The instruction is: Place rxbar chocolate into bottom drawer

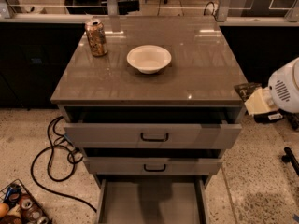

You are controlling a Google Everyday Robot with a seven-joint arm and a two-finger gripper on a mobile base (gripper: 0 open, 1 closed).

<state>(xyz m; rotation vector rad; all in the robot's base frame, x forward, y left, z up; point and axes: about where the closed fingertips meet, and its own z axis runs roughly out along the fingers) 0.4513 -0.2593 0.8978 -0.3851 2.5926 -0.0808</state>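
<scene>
My gripper (250, 97) hangs just off the right edge of the cabinet top, at about counter height. It is shut on the rxbar chocolate (246, 89), a small dark flat wrapper that sticks out toward the cabinet. The white arm housing (286, 91) is behind it at the right frame edge. The bottom drawer (149, 204) is pulled out at the bottom of the view, and its grey floor is bare. The gripper is well above it and to its right.
A white bowl (148, 58) and a brown-gold can (96, 37) stand on the cabinet top (196, 73). The two upper drawers (154, 135) with black handles are slightly pulled out. A black cable (53, 157) and a basket of items (21, 209) lie on the floor at left.
</scene>
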